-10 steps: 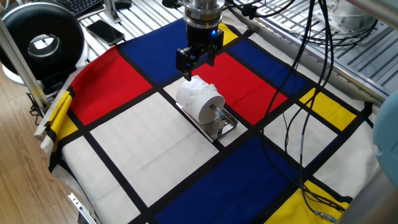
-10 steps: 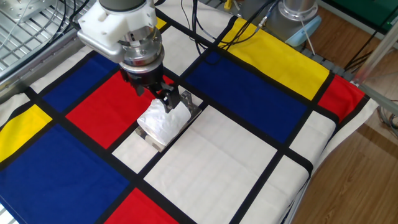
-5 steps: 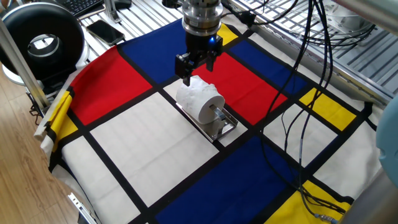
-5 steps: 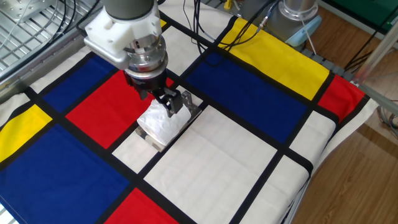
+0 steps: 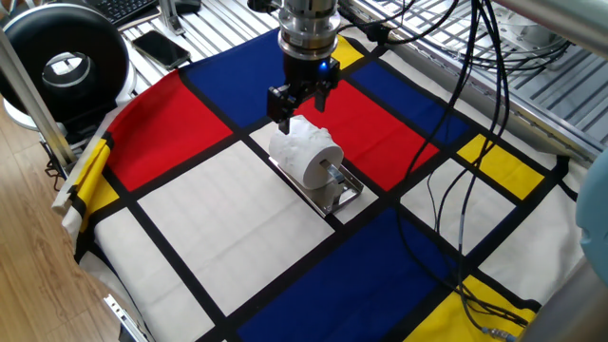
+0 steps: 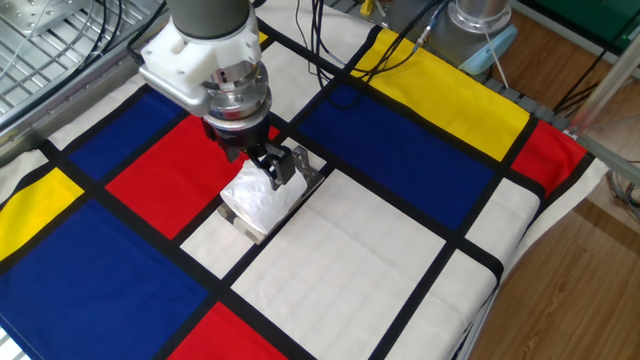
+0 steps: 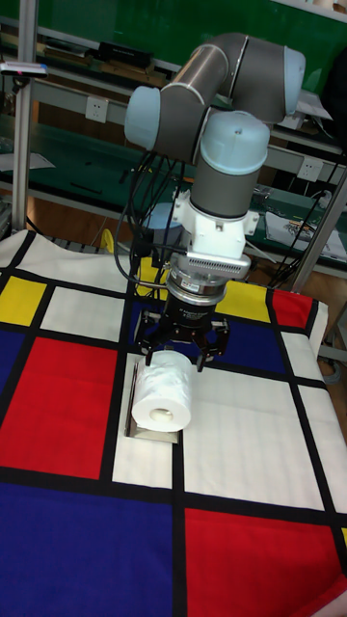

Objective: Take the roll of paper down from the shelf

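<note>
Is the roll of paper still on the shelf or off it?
On it. The roll of paper lies on its side over the shelf, the peg showing at its core, with the open gripper just above it.

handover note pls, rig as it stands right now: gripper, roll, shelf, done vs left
Gripper: open, empty, jaws astride the rear end of the roll of paper, just above it; cannot tell if they touch.
Roll: on the peg of the shelf, lying horizontal, core facing front in the tall view.
Shelf: flat on the checked cloth, mid-table.
Done: approach and alignment over the roll.
Left: lower, close on the roll, slide it off the peg, set it down.
</note>
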